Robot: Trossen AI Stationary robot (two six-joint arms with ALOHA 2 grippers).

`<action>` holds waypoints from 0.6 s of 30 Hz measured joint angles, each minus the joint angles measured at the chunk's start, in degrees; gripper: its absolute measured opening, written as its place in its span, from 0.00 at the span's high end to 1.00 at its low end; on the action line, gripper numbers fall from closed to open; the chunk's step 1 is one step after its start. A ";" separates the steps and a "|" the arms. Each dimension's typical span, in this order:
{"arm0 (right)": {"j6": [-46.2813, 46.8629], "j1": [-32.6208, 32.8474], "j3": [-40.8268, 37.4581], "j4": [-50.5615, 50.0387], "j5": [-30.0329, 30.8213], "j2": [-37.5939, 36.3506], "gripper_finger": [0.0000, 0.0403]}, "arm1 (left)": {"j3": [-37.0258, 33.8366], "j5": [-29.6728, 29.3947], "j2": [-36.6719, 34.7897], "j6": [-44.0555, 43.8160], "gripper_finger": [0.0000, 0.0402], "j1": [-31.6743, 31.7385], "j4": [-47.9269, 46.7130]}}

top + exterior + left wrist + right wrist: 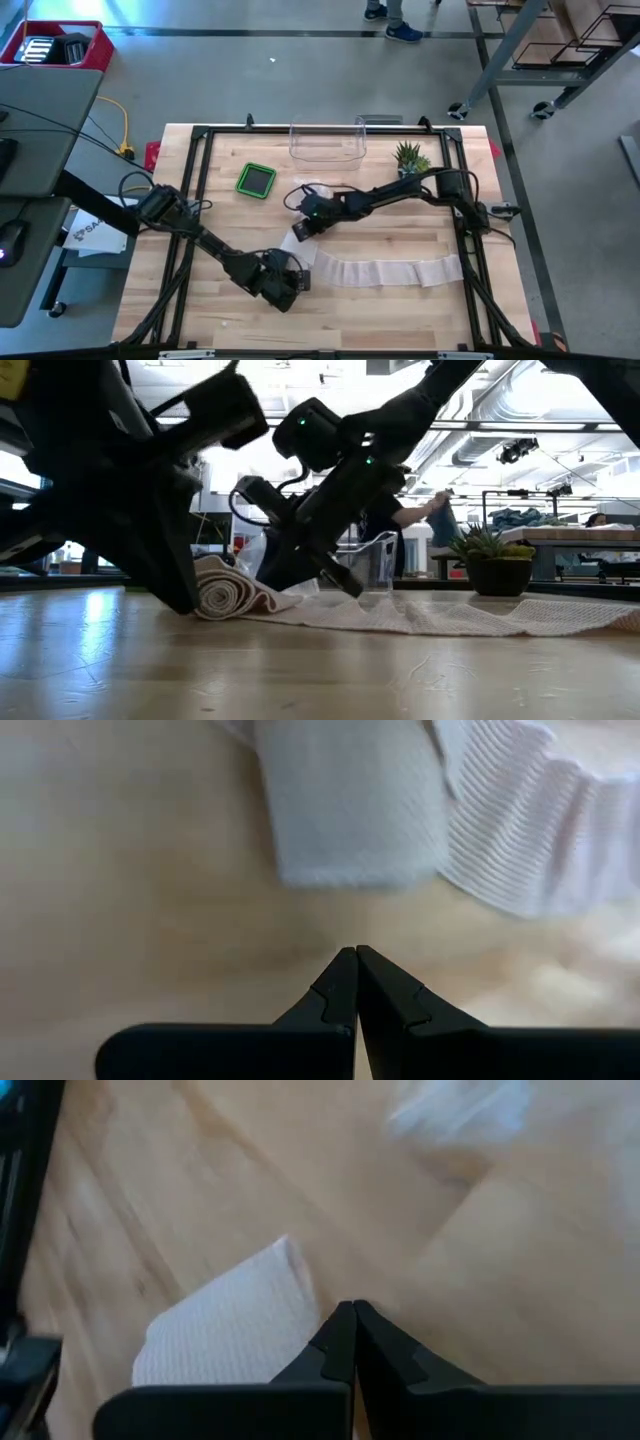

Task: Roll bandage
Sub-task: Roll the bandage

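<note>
We see the bandage (385, 270) lying on the wooden tabletop (400, 320), nearer its front edge than its back and reaching toward the right edge; most of it is a flat, unrolled strip, while its left end is wound into a short roll (228, 592), a few loose turns thick in the low view; we judge the rolling begun but far from finished, since the greater length has yet to be taken up and the roll looks slack rather than tight; the left gripper (356, 956) sits low just beside the rolled end, toward the front left part of the tabletop, its jaws pressed together and pinching nothing, the white roll lying just ahead of its tips in its own wrist view; the right gripper (352, 1308) hovers near the middle of the tabletop, just behind that same end, jaws likewise pressed together on nothing, with a corner of white cloth beside its tips; whether either gripper touches the fabric we cannot tell; toward the back edge stand a clear plastic container (327, 141), a small green square tray (256, 180) and a potted succulent (409, 158), all well apart from the bandage; what is left, in our judgement, is to turn the roll along the strip toward the right edge until the free end is wound in.
</note>
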 joint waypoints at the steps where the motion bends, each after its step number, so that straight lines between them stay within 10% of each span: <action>1: -0.23 0.38 0.03 0.47 -0.35 0.20 1.00 | 0.00 0.15 0.00 0.39 1.00 0.28 -0.75; 18: -1.44 2.63 0.59 -1.37 -6.24 -0.08 1.00 | 0.00 5.18 -0.97 8.09 1.00 4.88 -3.96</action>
